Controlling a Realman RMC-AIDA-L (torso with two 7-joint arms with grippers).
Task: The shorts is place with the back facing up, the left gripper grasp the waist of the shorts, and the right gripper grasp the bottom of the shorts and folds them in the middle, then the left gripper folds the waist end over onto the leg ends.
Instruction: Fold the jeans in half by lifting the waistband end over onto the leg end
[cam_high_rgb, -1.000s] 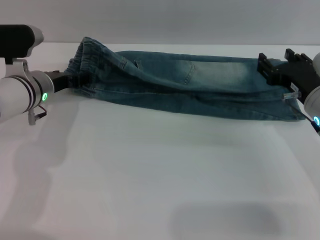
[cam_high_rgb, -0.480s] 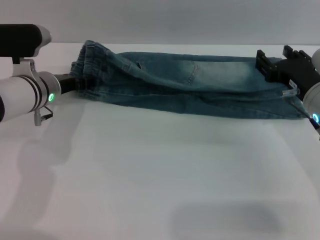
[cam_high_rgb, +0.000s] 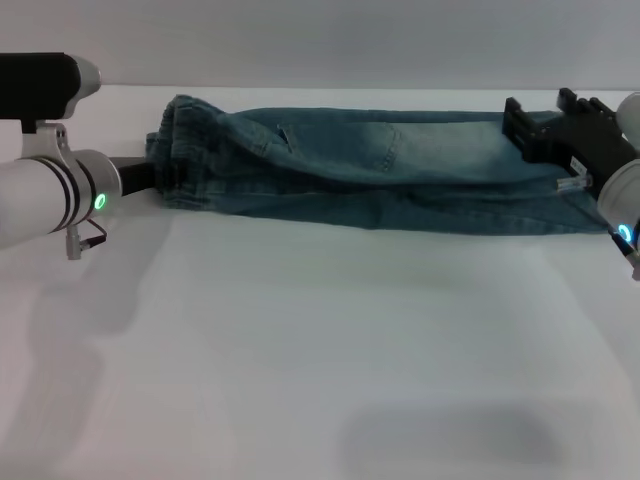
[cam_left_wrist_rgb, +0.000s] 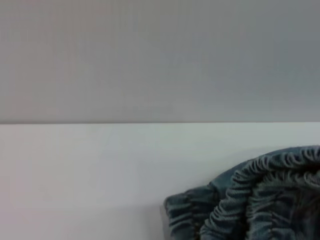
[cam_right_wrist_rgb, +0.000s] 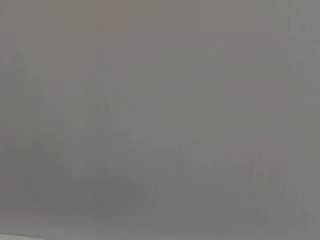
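Head view, near to far. Desk (cam_high_rgb: 320, 350): white, bare part nearest the camera. Shorts (cam_high_rgb: 380, 170): faded blue denim, folded lengthwise into a long band lying across the far part of the desk. Left gripper (cam_high_rgb: 158, 172): at the waist (cam_high_rgb: 180, 150) end of the shorts, closing on the ruffled band. Right gripper (cam_high_rgb: 545, 140): at the opposite, leg end of the shorts, open and raised above the desk.

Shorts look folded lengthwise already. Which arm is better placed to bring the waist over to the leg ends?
Left. The left end effector is at the waist of the shorts; the right end effector sits at the leg ends.
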